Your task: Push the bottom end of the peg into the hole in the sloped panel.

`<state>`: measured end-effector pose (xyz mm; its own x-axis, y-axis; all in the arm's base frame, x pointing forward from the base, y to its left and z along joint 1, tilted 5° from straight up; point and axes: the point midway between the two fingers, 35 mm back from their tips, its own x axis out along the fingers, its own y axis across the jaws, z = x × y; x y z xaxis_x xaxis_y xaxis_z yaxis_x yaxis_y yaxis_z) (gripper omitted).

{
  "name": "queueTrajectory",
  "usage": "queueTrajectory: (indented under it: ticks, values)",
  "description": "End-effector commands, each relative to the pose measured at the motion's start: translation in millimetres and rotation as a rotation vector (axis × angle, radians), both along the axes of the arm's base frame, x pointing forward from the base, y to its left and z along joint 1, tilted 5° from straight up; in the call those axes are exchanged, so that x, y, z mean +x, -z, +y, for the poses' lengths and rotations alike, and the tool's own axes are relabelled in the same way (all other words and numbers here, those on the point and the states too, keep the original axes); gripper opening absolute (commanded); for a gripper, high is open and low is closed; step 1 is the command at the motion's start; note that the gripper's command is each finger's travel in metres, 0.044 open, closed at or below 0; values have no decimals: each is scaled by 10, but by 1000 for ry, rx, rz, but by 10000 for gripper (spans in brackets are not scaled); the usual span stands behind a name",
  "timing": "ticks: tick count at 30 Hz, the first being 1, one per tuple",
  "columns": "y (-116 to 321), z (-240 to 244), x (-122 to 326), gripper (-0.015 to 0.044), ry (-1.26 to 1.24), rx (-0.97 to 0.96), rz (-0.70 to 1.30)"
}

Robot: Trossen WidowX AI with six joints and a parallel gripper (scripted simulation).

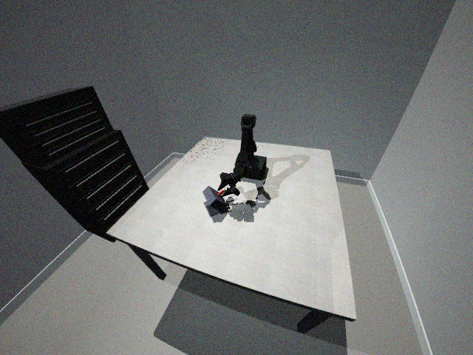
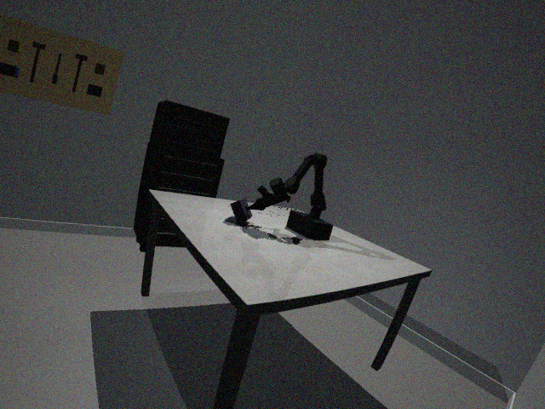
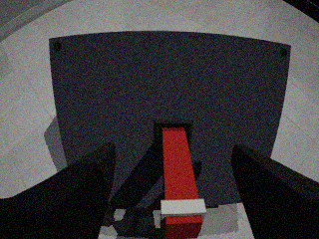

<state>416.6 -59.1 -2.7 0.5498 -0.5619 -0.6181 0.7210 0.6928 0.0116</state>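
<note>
Look at the wrist view first: your end effector point(image 3: 171, 179) stands open, its 2 dark fingers spread well apart on either side of the red peg point(image 3: 178, 173), and neither one touches it. It grips nothing.

The peg itself sits with its far end inside the square hole point(image 3: 171, 126) in the sloped panel point(image 3: 166, 80). Its near end, marked by a pale band, sticks out toward the camera. The flat sides line up with the hole's edges, so the matching of shape looks done. How deep the peg has gone you cannot tell from here — the bottom of the hole is hidden — but a good share of the shaft is out of sight, which suggests it is seated or close to it.

In the top view the peg point(image 1: 220, 191) shows as a small red sliver between the panel point(image 1: 212, 197) and the arm's wrist, with the arm point(image 1: 246, 149) reaching down over the surface point(image 1: 290, 237) from its base.

By my reading, pickup, alignment, insertion and release are behind you. 1 step is left: back the end effector away along the peg's own line, so that neither finger brushes the protruding end and drags it out. The exterior view is too dark and small to add anything on the peg.
</note>
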Motion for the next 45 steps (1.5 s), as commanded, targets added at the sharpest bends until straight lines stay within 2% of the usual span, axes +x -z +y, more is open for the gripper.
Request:
queueTrajectory:
  ticks: [1, 4, 45]
  values:
    - [-7, 5, -4, 368, 0, 0, 0]
    - [-26, 24, -17, 440, 0, 1, 0]
    - [-423, 443, -342, 440, -5, 9, 8]
